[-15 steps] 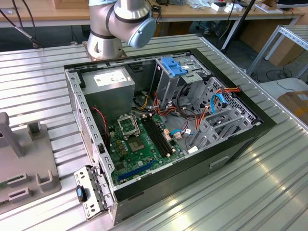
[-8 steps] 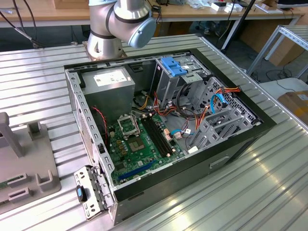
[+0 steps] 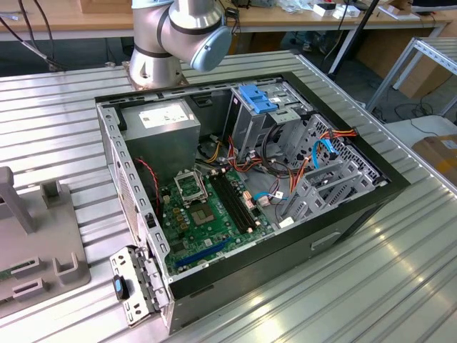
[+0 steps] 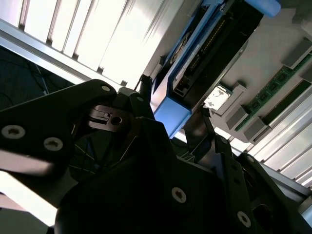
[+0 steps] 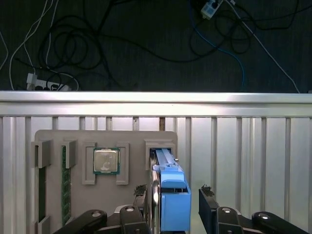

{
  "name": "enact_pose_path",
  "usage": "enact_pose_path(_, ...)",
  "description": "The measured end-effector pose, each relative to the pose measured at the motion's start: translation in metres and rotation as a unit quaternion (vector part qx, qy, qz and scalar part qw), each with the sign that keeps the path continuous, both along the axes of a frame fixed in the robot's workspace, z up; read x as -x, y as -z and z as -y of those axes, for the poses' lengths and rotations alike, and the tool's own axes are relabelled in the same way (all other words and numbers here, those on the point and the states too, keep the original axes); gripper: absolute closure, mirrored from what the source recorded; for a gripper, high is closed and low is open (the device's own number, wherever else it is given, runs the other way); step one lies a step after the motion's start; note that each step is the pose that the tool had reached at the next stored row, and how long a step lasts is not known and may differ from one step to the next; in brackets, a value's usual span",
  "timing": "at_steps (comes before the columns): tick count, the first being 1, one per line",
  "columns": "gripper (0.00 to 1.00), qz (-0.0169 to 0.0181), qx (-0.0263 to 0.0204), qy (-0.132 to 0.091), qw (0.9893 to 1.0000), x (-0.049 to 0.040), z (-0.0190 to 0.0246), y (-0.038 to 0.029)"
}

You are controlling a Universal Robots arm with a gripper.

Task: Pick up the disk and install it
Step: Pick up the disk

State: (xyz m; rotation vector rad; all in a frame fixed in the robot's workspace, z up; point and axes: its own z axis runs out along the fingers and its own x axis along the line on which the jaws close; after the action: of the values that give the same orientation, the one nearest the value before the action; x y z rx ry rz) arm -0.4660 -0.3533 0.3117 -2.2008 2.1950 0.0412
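The disk (image 5: 170,181), a grey drive in a bright blue carrier frame, stands on edge in a slot of the grey parts tray (image 5: 131,141). In both wrist views my gripper (image 5: 175,200) straddles it. One black finger (image 5: 142,194) lies against the disk's side. The other finger (image 5: 208,201) stands a small gap off the blue frame, so the gripper is open. In the second wrist view the disk (image 4: 195,58) runs away from the gripper (image 4: 173,117) toward the tray. The open computer case (image 3: 243,179) lies on the ribbed metal table.
The tray also holds a processor chip (image 5: 106,161) and memory sticks (image 5: 64,180). Beyond the table's edge rail (image 5: 156,97) cables lie on a dark floor. In the case, a drive cage with a blue bracket (image 3: 258,98) sits beside the grey power supply (image 3: 161,125).
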Motion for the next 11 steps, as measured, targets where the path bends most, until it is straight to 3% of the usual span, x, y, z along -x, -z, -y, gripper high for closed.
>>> enact_pose_path(11,0.46,0.0,0.0,0.0,1.0,0.0,0.0003,0.001)
